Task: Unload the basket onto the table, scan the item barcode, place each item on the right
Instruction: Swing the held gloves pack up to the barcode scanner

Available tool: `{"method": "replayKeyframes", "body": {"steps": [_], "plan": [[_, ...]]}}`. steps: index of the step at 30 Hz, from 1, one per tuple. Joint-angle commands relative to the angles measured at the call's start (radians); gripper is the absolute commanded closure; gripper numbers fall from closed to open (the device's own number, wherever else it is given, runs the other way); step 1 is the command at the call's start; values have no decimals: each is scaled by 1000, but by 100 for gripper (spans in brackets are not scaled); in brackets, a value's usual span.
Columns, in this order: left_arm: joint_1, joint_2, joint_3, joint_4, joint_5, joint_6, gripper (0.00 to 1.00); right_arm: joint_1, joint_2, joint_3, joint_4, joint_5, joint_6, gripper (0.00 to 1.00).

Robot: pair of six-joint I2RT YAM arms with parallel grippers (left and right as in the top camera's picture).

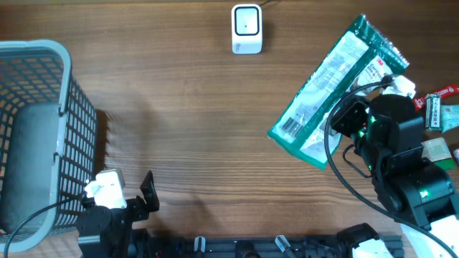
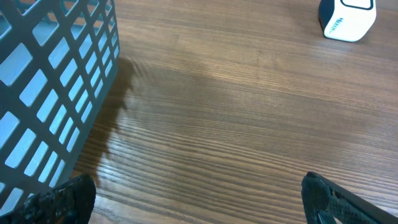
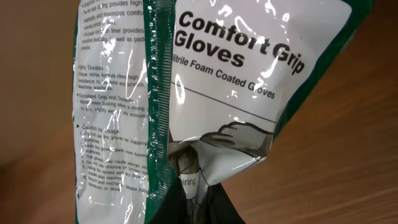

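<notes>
**Right pincer.** The right pincer [image 3: 189, 198] is clamped on the glove package [image 1: 336, 86], with its jaws drawn narrow on one long side of the package. In the right wrist view the package fills the frame, and the print "Comfort Grip Gloves" reads upright above the gripped edge.

**Glove package.** The package is at the right side of the bench [image 1: 186, 129], diagonally in front of the right arm [image 1: 401, 165]. It is green and white. Its far end points toward the upper right of the overhead view. The barcode [image 1: 290, 127] is at the lower-left end and faces up. The package is lifted off the bench.

**Scanner.** The white scanner [image 1: 246, 29] stands at the far middle of the bench, well apart from the package.

**Left pincer.** The left pincer [image 2: 199, 205] is wide open and holds nothing. It is well above bare wood, just beside the grey basket [image 1: 79, 122] at the left edge.

**Other items.** Several small packets [image 1: 441, 107] lie at the right edge, near the right arm.
</notes>
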Motion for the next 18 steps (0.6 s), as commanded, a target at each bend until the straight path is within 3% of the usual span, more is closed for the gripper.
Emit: {"method": "replayKeyframes", "body": {"steps": [1,6,11,14,18], "plan": [[2,-6,-5,3,11,-3,0,5,-13,13,6,-90,31,96],[2,-6,-5,3,11,-3,0,5,-23,13,125,-78,-166,96],[2,-6,-5,3,11,-3,0,5,69,12,357,-39,-585,96],[2,-6,-5,3,11,-3,0,5,209,12,581,254,-787,96],[2,-6,-5,3,11,-3,0,16,383,12,945,346,-1064,96]]}}
